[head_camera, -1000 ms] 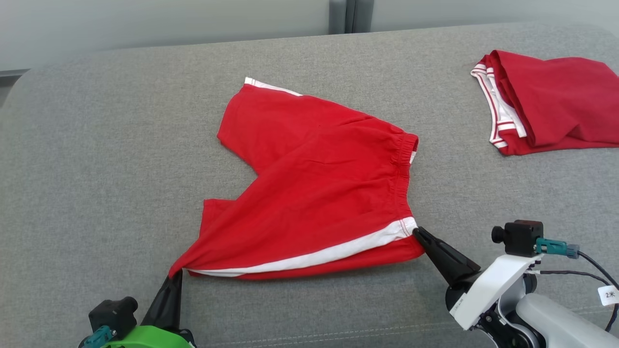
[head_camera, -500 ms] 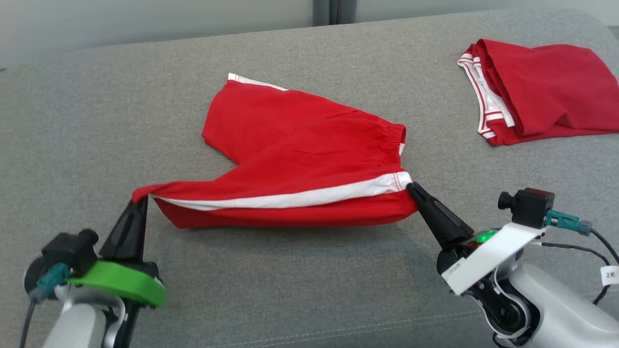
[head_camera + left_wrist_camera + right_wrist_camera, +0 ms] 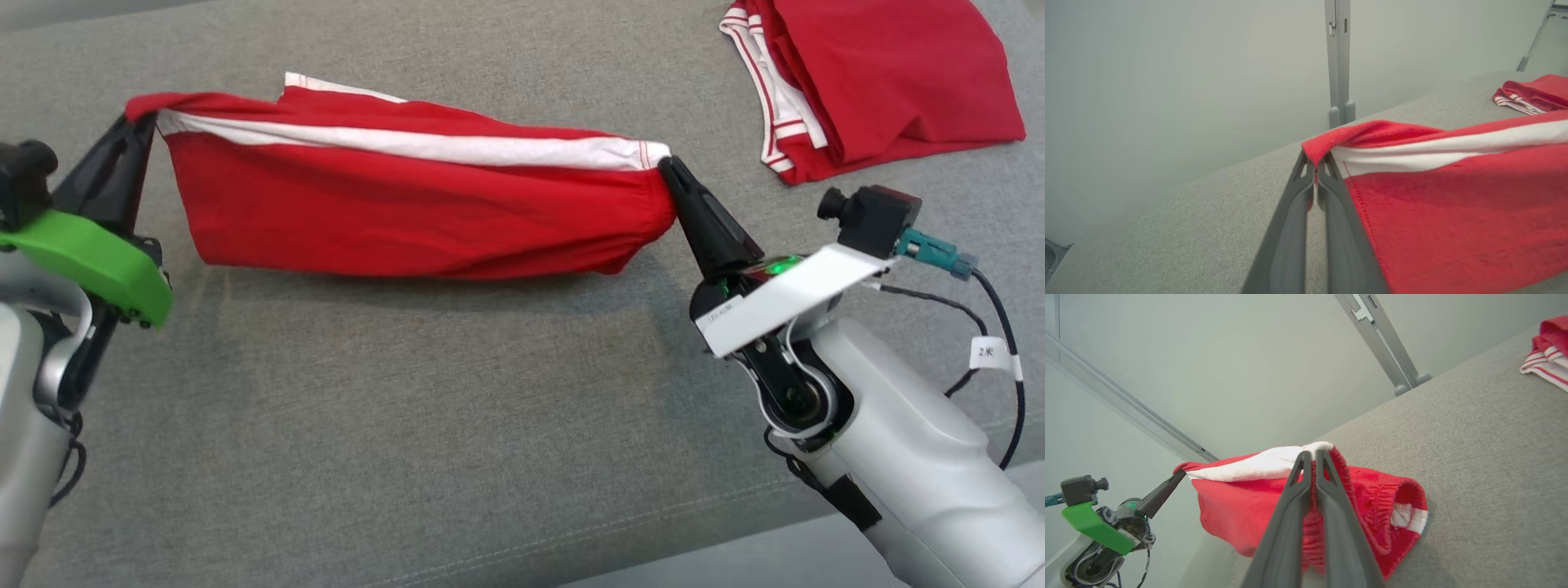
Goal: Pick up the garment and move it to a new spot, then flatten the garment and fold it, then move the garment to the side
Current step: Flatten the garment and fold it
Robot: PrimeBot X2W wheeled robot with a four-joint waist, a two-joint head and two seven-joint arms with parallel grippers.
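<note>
A grey couch (image 3: 424, 425) with a coarse woven cover and a stitched seam near its front edge spreads under everything. Behind it stands a plain pale wall (image 3: 1167, 81) with a slim grey post (image 3: 1338, 61) rising from the couch's back edge.

The red shorts (image 3: 408, 212) hang stretched out sideways between the two arms, over the left and middle part of the couch. They are soft knit cloth, sagging into long folds, with a white stripe (image 3: 408, 145) running along the top edge. I cannot tell whether the lower edge touches the couch. The gathered elastic waistband (image 3: 1372, 506) bunches at the right end.

A second red garment (image 3: 890, 73) with white-striped trim lies folded at the far right, well apart from the shorts, with open couch between them.

The left fingers (image 3: 114, 171), dark and tapered above a green bracket (image 3: 90, 261), are pinched together on the leg-hem corner. The right fingers (image 3: 702, 220) are clamped on the waistband corner, by the end of the stripe.
</note>
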